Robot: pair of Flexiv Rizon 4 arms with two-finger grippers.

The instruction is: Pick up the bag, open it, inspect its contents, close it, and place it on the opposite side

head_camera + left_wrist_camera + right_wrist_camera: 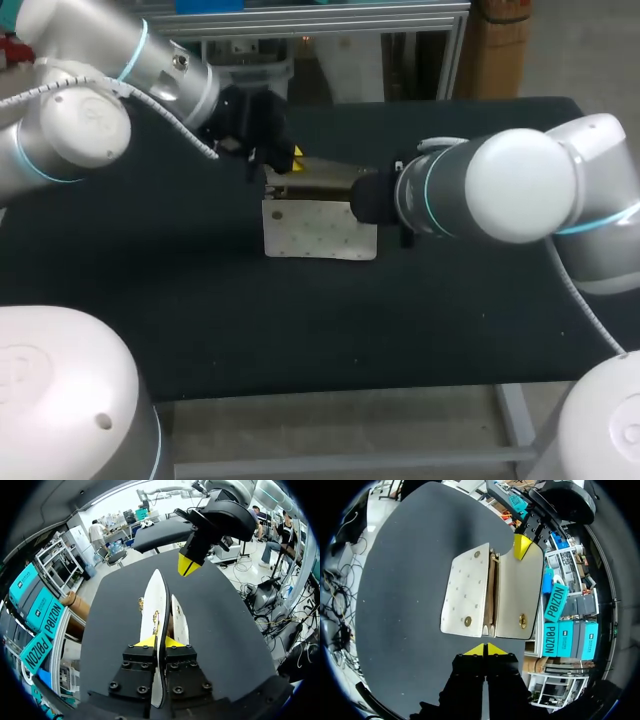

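Note:
A cream bag (318, 230) with small studs stands at the middle of the black table, its flap (322, 178) lifted open. My left gripper (159, 641) is shut on the edge of that flap (156, 600), which runs thin and upright between its yellow tips. In the right wrist view the bag's body (466, 592) and the open flap (520, 592) with its gold clasp (523, 621) lie spread ahead of my right gripper (485, 650). That gripper is shut, holds nothing, and stands just short of the bag's near end. Its tips (187, 565) show beyond the bag in the left wrist view.
The black table top (150, 290) stretches wide to the left and in front of the bag. My right arm (500, 185) lies across the right half of the table. Nothing else stands on the table.

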